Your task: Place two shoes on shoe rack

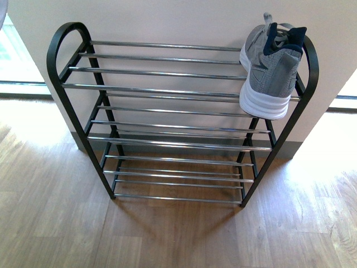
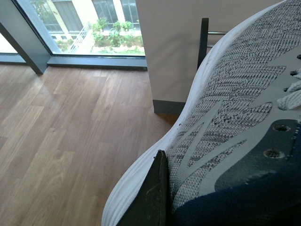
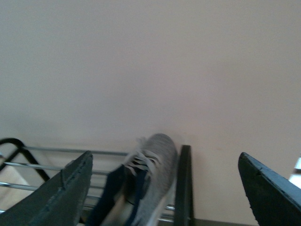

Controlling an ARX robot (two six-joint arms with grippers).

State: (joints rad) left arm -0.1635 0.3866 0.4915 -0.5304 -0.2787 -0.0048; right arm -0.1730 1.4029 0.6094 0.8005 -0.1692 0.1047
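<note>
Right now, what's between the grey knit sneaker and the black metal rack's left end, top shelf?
Nothing; front view shows only bare chrome bars left of the grey knit sneaker.

The front view looks down from above and in front, far enough back to take in the whole shoe rack (image 1: 167,90) against the wall (image 1: 167,22). The right wrist view, nearer, looks out between the spread fingers (image 3: 61,197) of the right gripper (image 3: 164,155) at the rack's top tier. Both views share that tier's right end and the grey knit sneaker (image 1: 271,72) there, which is blurred in the wrist picture. The left wrist view sits hard against a second sneaker (image 2: 235,117), facing across the wooden floor (image 2: 70,132) toward a window (image 2: 94,23).
</note>
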